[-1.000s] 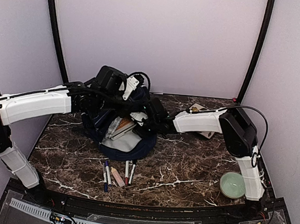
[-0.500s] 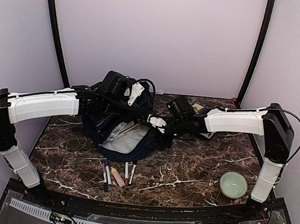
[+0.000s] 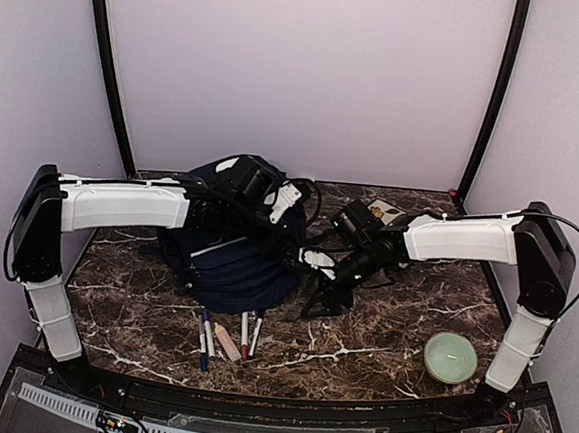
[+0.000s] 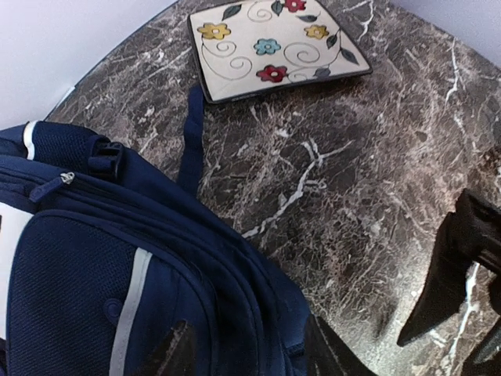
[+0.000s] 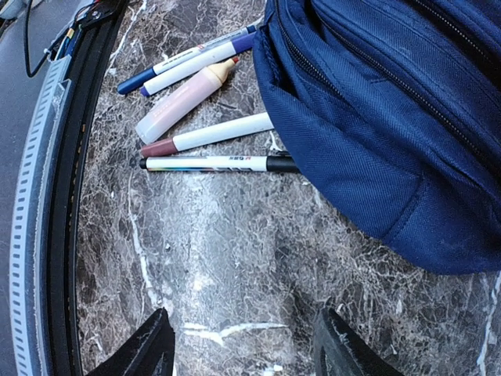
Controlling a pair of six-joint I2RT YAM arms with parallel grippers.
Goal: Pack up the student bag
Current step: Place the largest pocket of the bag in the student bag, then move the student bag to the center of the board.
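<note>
Student bag point(image 3: 227, 267) lying mid-left on the dark marble tabletop point(image 3: 360, 337), left jaws parted above it, holding nothing, right jaws wide apart, empty, just beside it, pens point(image 3: 228, 334) near, pale walls point(image 3: 301, 67)

a robot lab booth — plain pale walls point(image 3: 301, 67), black corner poles point(image 3: 109, 62), marble-look table point(image 3: 381, 334) with two bolted arms point(image 3: 120, 206).

Student bag point(image 3: 227, 267) behind loose pens point(image 3: 228, 337)

A dark marble table point(image 3: 381, 334) with white veins stands between plain, pale lilac walls point(image 3: 301, 67). 2 black poles point(image 3: 109, 62) rise at its far corners, in soft, even light.
</note>
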